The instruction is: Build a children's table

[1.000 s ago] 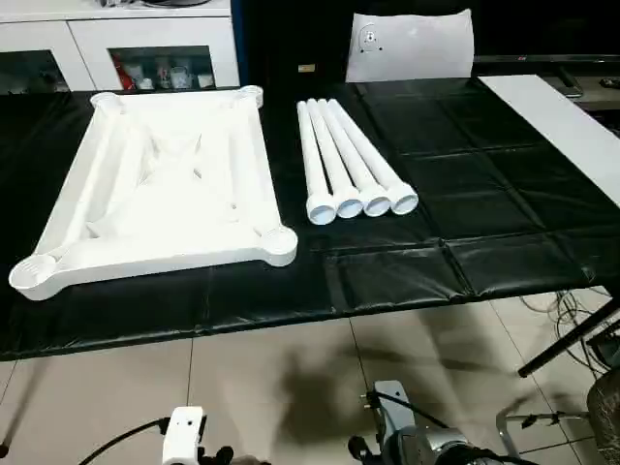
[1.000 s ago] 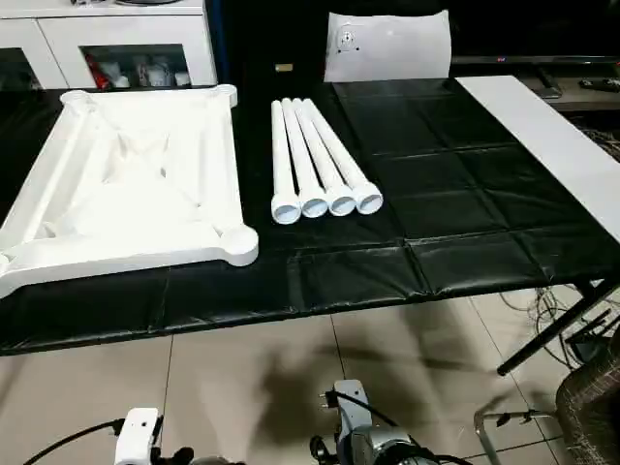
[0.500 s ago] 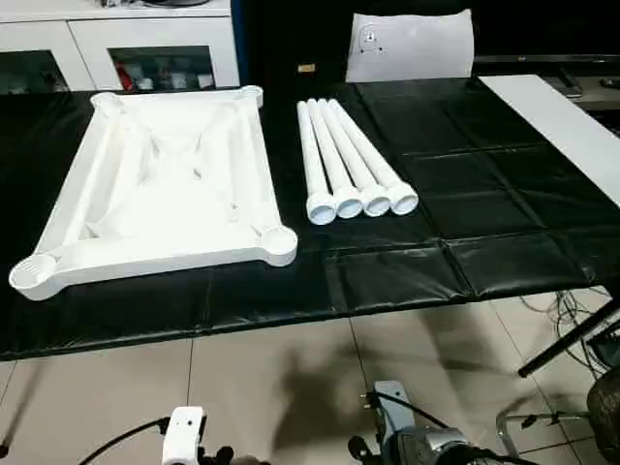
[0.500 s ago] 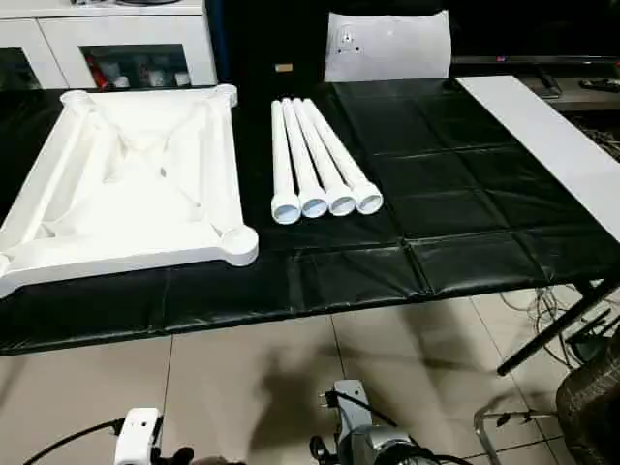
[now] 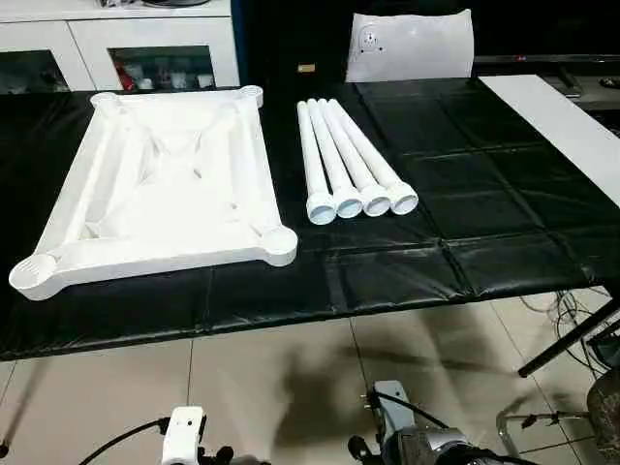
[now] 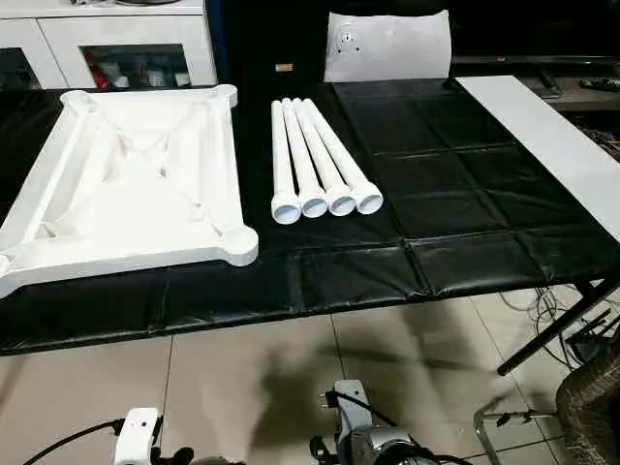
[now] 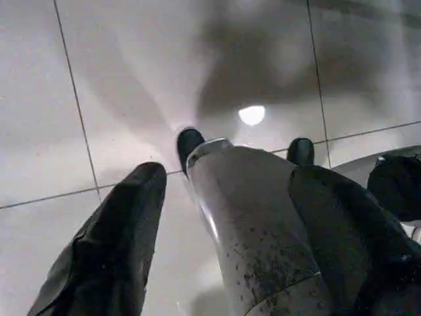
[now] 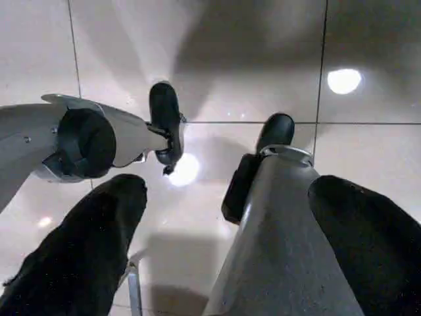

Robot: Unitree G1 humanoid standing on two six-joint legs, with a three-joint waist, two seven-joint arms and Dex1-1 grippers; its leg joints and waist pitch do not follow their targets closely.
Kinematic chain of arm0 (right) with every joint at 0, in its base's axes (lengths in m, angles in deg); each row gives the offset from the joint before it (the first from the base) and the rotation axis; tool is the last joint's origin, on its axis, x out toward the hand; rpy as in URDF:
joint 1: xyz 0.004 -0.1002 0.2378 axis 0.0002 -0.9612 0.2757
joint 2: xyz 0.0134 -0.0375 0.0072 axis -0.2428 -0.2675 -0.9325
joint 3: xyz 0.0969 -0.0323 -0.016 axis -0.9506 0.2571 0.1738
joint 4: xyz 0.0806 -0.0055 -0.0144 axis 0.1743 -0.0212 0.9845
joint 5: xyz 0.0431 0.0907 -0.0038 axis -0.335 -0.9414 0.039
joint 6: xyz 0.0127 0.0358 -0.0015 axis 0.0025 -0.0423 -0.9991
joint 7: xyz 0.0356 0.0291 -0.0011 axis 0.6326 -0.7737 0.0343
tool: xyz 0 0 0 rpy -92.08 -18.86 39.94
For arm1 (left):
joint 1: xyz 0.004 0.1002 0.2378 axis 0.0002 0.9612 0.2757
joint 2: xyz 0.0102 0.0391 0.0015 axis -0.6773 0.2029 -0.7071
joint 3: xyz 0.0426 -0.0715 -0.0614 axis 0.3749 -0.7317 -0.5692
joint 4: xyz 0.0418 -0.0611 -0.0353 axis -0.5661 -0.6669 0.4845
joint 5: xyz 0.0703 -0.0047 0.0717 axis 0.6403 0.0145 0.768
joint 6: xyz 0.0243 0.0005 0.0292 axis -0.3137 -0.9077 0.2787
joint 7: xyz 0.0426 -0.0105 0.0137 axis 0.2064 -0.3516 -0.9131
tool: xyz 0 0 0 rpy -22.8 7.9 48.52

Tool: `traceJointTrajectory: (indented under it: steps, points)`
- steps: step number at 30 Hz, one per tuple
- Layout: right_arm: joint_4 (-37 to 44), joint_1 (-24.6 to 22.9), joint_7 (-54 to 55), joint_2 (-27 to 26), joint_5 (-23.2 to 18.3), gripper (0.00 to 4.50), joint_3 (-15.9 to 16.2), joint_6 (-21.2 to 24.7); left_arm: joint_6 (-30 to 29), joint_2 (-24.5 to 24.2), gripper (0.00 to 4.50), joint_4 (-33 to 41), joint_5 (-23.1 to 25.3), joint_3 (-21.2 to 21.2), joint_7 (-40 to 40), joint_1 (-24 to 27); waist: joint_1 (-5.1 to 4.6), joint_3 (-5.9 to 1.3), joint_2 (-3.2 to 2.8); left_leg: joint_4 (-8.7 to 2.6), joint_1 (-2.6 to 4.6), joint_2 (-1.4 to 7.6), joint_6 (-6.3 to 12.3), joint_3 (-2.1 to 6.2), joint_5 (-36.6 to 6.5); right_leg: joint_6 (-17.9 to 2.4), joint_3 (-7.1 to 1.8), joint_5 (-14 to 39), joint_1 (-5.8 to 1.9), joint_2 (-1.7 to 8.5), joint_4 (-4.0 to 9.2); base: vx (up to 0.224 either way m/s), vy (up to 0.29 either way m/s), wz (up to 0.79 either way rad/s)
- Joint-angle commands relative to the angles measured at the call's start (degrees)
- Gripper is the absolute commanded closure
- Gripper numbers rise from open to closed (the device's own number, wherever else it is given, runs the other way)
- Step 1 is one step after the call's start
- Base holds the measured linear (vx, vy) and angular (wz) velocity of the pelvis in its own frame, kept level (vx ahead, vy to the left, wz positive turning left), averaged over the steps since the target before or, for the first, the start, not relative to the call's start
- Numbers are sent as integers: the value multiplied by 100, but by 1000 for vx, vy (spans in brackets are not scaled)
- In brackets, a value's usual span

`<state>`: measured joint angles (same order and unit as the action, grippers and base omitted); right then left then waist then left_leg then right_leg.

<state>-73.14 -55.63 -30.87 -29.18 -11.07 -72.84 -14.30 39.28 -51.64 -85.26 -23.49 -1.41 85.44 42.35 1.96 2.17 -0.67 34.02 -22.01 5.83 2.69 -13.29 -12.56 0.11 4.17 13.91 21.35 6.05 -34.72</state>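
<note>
**Table parts laid out, both grippers hanging empty over the floor**

Left eye view: a large rectangular white plastic table top (image 5: 165,184) lies upside down on the black-covered work table (image 5: 465,184), its ribbed underside facing up and a round socket at each corner. Just beside it, toward the robot's right, four long tapered white tube legs (image 5: 351,160) lie side by side, touching one another, their open wider ends facing the near edge. A flat white panel with a small round mark (image 5: 412,46) stands at the far edge, and a long flat white strip (image 5: 567,126) runs along the right side of the black cover. White cabinets with glass doors (image 5: 116,44) stand behind. Beige floor tiles (image 5: 271,387) fill the near part.

Right eye view: the same layout, seen from slightly to one side; top and legs are apart from each other and from the panel and strip.

Left wrist view: the left gripper (image 7: 230,217) points down at the tiled floor, its two black fingers (image 7: 118,243) spread fairly wide with nothing between them; a silver robot leg lies beyond the gap.

Right wrist view: the right gripper (image 8: 230,243) also faces the floor, black fingers (image 8: 85,250) spread nearly fully apart, holding nothing.
</note>
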Motion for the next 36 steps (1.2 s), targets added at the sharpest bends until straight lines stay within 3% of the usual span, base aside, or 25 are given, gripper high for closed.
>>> traceJointTrajectory:
  steps: [1, 10, 11, 12, 13, 14, 15, 16, 18, 19, 21, 22, 27, 29, 30, 32, 33, 34, 36]
  points:
    - [6, 33, -30, 6, 17, 0, -29, -6, -171, 101, 115, -328, 193, 179, 65, 322, 52, -128, -7, -646, 166, 994, -641, 579, -2502, -1392, -512, 900, 1, 753, 503, 0, 0, 0]
    - [6, 33, -30, 6, 17, 0, -29, -6, -171, 101, 115, -328, 193, 179, 65, 322, 47, -130, -5, -649, 164, 990, -646, 571, -2477, -1401, -508, 816, -1, 745, 495, 0, 0, 0]
    - [45, -352, 105, 151, -50, 0, -193, -422, -715, 200, 115, -323, 157, 108, -527, -259, 48, -133, -6, -650, 165, 990, -641, 570, -2457, -1405, -504, 792, -3, 740, 490, 0, 0, 0]
    - [99, -890, 293, 354, -143, 0, -422, -1003, -1474, 339, 115, -318, 108, 10, -1352, -1070, -62, -141, 192, -663, 196, 1020, -744, 449, -2537, -1369, -506, 765, 22, 654, 467, -11, -4, 18]
    - [89, -900, 372, 272, -135, 0, -429, -1158, -1471, 385, 115, -325, 107, 10, -1355, -1150, 176, -111, 90, -600, 469, 974, -833, 388, -2652, -1290, -512, 898, 198, 626, 573, -11, -4, 18]
    - [88, -901, 377, 259, -146, 0, -441, -1175, -1470, 390, 115, -325, 105, 8, -1358, -1160, 177, -94, 103, -607, 363, 962, -763, 440, -2521, -1303, -545, 892, 110, 708, 575, 0, 0, 0]
    - [83, -904, 396, 193, -212, 0, -515, -1241, -1445, 416, 115, -326, 106, 6, -1382, -1210, 168, -111, 147, -651, 51, 994, -563, 558, -2086, -1224, -531, 864, -135, 818, 487, 16, 24, -22]
    - [82, -903, 398, 184, -223, 0, -527, -1245, -1436, 420, 115, -326, 108, 7, -1386, -1216, 142, -155, 132, -676, 60, 1007, -457, 557, -1690, -1171, -456, 479, -123, 721, 435, 16, 24, -22]
    - [63, -880, 511, 125, -142, 0, -455, -1263, -1342, 466, 115, -323, 138, 30, -1428, -1291, 16, -159, 111, -664, 149, 987, -468, 509, -1758, -1360, -437, 109, -35, 636, 425, 0, 0, 0]
    - [57, -871, 563, 106, -108, 0, -425, -1272, -1318, 481, 115, -323, 155, 45, -1438, -1318, -29, -167, 139, -648, 138, 971, -463, 502, -1857, -1463, -442, 18, -56, 651, 424, 0, 0, 0]
    - [62, -852, 680, 49, -22, 0, -349, -1448, -1219, 514, 115, -315, 178, 64, -1445, -1384, -27, -171, 178, -598, 152, 960, -392, 495, -1959, -1544, -472, 94, -51, 709, 459, 0, 0, 0]
    - [86, -859, 791, 3, 1, 0, -413, -1733, -1211, 546, 115, -327, 165, 39, -1552, -1487, -3, -168, 152, -580, 147, 970, -337, 503, -1974, -1558, -491, 159, -53, 742, 478, 0, 0, 0]
    - [126, -894, 601, 450, 49, 0, -526, -2466, -890, 583, 115, -279, 359, 200, -1786, -1690, 71, -150, 136, -600, 177, 996, -246, 481, -1842, -1525, -453, 80, -55, 679, 469, 0, 0, 0]
    - [165, -866, 426, 537, 104, 0, -462, -2730, -286, 44, 115, -110, 471, 294, -1406, -1100, 90, -150, 128, -617, 167, 992, -218, 488, -1718, -1459, -425, -42, -87, 663, 443, 0, 0, 0]
    - [197, -842, 224, 574, 53, 0, -491, -2780, -127, -134, 115, -41, 490, 327, -1145, -924, 38, -170, 133, -603, 87, 975, -119, 505, -1602, -1445, -432, -200, -138, 691, 403, 0, 0, 0]
    - [227, -819, 39, 606, -7, 0, -527, -2828, -19, -272, 115, 18, 494, 352, -894, -797, -22, -193, 125, -583, 123, 977, 1, 492, -1591, -1496, -423, -331, -118, 658, 390, 0, 0, 0]
    - [298, -799, -160, 639, -132, 0, -619, -2853, -113, -314, 115, 101, 401, 328, -480, -754, -18, -200, 96, -580, 158, 978, 11, 476, -1551, -1537, -424, -446, -97, 633, 375, 0, 0, 0]
    - [415, -797, -579, 685, -235, 0, -670, -2911, -226, -345, 115, 290, 273, 337, 214, -622, 3, -183, 115, -570, 167, 989, 95, 435, -1410, -1693, -430, -660, -100, 627, 347, 0, 0, 0]
    - [574, -875, -787, 721, -152, 0, -533, -3093, -16, -391, 115, 624, 316, 508, 646, -342, 51, -147, 106, -566, 183, 1017, 105, 419, -1496, -1784, -442, -506, -79, 660, 379, 0, 0, 0]
